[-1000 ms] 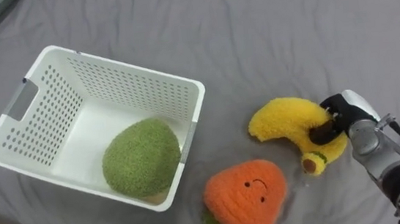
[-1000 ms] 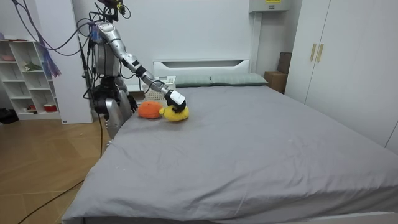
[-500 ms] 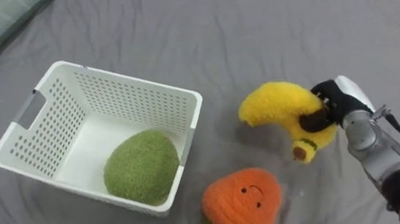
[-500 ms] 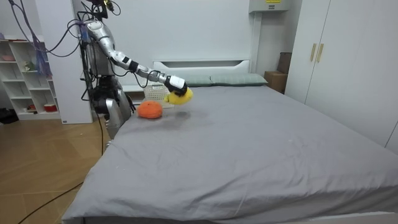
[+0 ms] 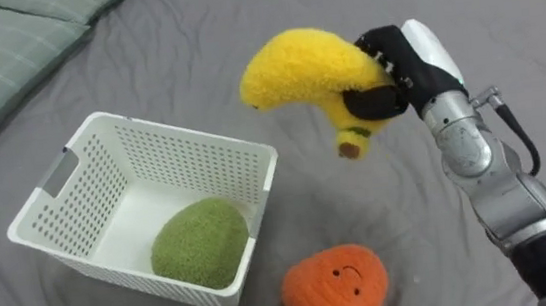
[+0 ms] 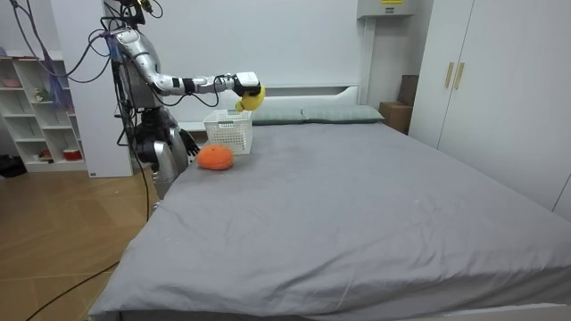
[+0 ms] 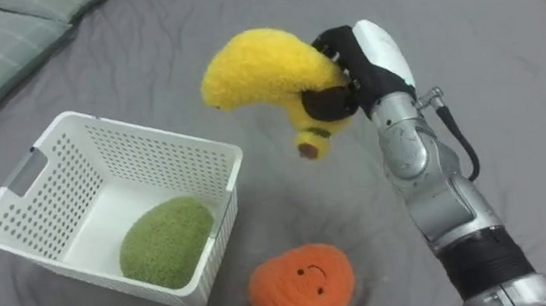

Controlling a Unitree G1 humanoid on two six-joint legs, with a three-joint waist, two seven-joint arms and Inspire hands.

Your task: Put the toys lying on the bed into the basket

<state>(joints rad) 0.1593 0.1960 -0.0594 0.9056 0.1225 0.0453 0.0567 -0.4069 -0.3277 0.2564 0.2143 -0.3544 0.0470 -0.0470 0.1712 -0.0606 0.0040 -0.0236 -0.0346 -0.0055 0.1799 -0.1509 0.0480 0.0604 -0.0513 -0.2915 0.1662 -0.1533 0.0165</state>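
Observation:
My right hand (image 5: 400,60) (image 7: 359,59) is shut on a yellow plush banana (image 5: 305,69) (image 7: 260,69) and holds it high above the grey bed, just right of and above the white slotted basket (image 5: 75,182) (image 7: 34,176). A green plush ball (image 5: 199,243) (image 7: 164,242) lies inside the basket at its near right corner. An orange plush toy with a smiling face (image 5: 334,286) (image 7: 301,286) rests on the sheet in front of the basket's right side. In the room view the banana (image 6: 251,96) hangs over the basket (image 6: 228,131).
Striped grey-green pillows (image 5: 1,39) lie at the bed's head beyond the basket. The grey sheet (image 5: 193,50) spreads wide to the right. I stand at the bedside near the headboard, with a white shelf unit (image 6: 40,116) behind me.
My right hand has lifted the banana off the sheet and swung it up and left toward the basket. The camera has tilted up, bringing the pillows into view.

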